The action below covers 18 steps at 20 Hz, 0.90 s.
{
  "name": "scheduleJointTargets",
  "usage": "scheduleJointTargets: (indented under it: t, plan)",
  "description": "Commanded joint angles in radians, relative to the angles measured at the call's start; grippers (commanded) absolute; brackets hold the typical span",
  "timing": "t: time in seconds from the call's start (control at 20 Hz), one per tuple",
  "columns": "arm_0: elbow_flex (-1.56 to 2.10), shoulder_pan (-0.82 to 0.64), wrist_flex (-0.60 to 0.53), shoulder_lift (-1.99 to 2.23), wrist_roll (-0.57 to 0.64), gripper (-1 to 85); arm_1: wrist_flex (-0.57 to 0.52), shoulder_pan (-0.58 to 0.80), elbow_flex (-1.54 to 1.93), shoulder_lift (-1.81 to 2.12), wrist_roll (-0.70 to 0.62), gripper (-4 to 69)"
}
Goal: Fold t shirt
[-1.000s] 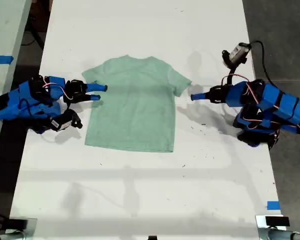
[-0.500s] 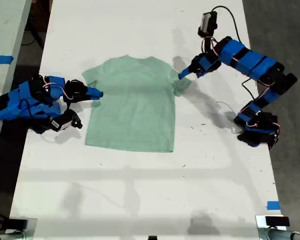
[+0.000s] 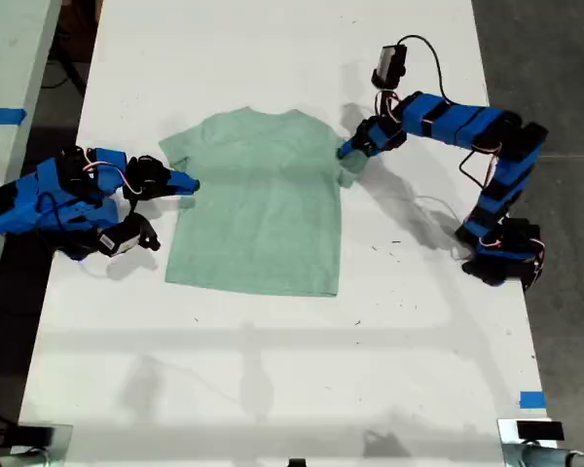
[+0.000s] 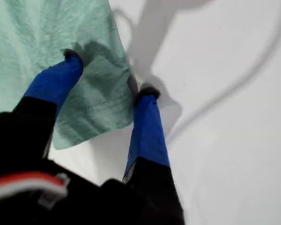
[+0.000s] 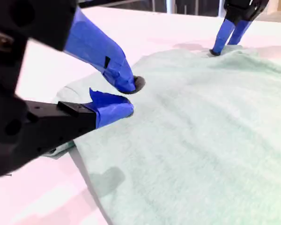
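Note:
The pale mint-green t shirt lies flat on the white table, neck toward the far end. My first gripper reaches in from the exterior view's right and stands open astride that sleeve's hem. One of its fingertips presses on the cloth and the other rests on the bare table. My second gripper comes from the exterior view's left, its jaws pinched together on the edge of the other sleeve. Across the t shirt, the second wrist view also shows my first gripper.
The white table runs well beyond the shirt on every side. Dark floor lies past its edges on the exterior view's left and right. A blue tape mark sits near the front corner on the exterior view's right. A cable trails beside the first arm's base.
My first arm swung up from low on the table and reached to the sleeve, settling astride its hem. My second gripper went from open to shut at the other sleeve.

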Motion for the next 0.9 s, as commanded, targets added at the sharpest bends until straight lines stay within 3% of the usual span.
scheduleJointTargets:
  t: [0.0, 0.45, 0.6, 0.85]
  plan:
    - [0.032, 0.017, 0.000, 0.011, -0.002, 3.5, 0.000, -0.009, -0.029, -0.005, 0.049, 2.5]
    - [0.032, 0.020, 0.000, 0.011, -0.002, 3.6, 0.179, -0.032, 0.103, 0.565, 0.084, 1.5]
    - [0.032, 0.017, 0.000, 0.011, -0.005, 3.6, 0.264, -0.176, -0.114, 0.509, 0.101, 1.5]
    - [0.032, 0.018, 0.002, 0.011, -0.008, 3.6, 0.235, -0.414, -0.416, 0.250, 0.127, 1.5]
